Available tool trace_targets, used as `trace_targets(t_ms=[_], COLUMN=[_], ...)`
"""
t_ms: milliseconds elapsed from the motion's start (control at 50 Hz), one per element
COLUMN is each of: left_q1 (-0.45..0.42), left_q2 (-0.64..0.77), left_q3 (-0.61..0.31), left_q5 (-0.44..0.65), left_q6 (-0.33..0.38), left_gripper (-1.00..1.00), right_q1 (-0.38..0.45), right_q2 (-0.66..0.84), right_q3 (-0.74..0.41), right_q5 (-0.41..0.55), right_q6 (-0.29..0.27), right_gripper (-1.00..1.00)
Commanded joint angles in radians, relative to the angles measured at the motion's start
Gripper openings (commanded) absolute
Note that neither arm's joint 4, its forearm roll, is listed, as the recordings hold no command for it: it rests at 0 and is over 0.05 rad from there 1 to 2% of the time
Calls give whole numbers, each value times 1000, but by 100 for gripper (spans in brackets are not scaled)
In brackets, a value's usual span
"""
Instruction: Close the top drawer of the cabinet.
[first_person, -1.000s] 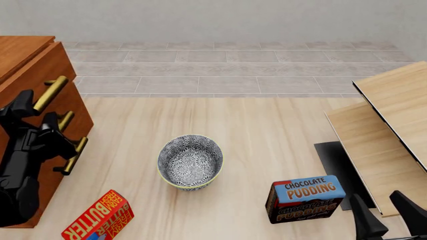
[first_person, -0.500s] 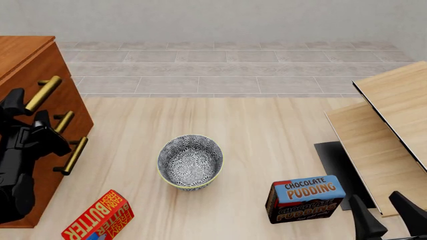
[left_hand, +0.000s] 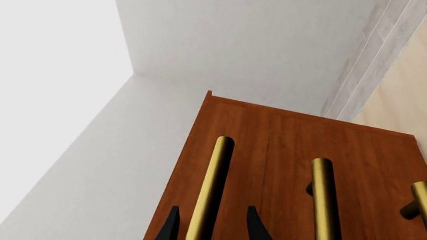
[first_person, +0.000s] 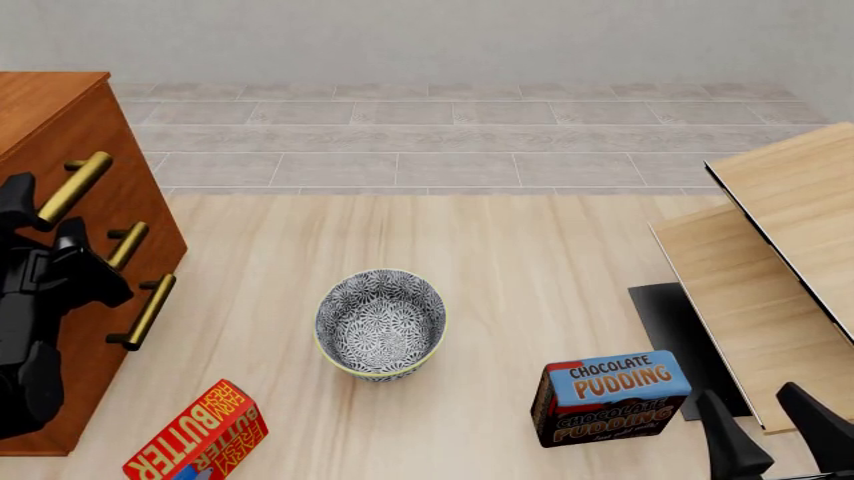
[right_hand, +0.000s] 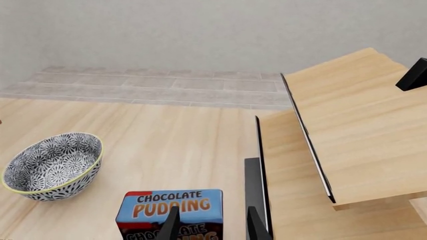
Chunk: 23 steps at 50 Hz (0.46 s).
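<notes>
The reddish-brown cabinet (first_person: 40, 105) stands at the table's left edge. Its top drawer (first_person: 100, 135) looks about flush with the cabinet's front, and its brass handle (first_person: 74, 188) points toward the table. My left gripper (first_person: 51, 212) is open, with one finger on each side of that handle. In the left wrist view the handle (left_hand: 215, 180) runs between the two fingertips (left_hand: 172, 225) with a small gap on each side, against the drawer front (left_hand: 233, 120). My right gripper (first_person: 763, 420) is open and empty at the front right, just to the right of a chocolate pudding box (right_hand: 170, 207).
A patterned bowl (first_person: 380, 323) sits mid-table. A chocolate pudding box (first_person: 611, 395) stands front right and a red butter box (first_person: 200, 435) front left. Pale wooden boards (first_person: 787, 250) slope over a black mat (first_person: 674, 330) at the right. Two lower drawer handles (first_person: 144, 312) stick out below.
The top drawer and its handle have moved left into the cabinet, and my left gripper has moved left with them. The right arm has not moved.
</notes>
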<state>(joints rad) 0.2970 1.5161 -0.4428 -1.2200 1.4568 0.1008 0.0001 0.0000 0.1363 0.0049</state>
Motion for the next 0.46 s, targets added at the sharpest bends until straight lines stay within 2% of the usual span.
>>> trace_targets(t_ms=[20, 460], left_q1=[37, 56], left_q2=[21, 29], left_q3=[-25, -29], left_q5=[0, 0], left_q6=[-6, -19], left_gripper=[100, 100], right_q1=[5, 9], right_q2=[0, 0], right_q3=[0, 0], right_q5=[4, 11], right_q6=[-2, -9], right_gripper=[100, 100])
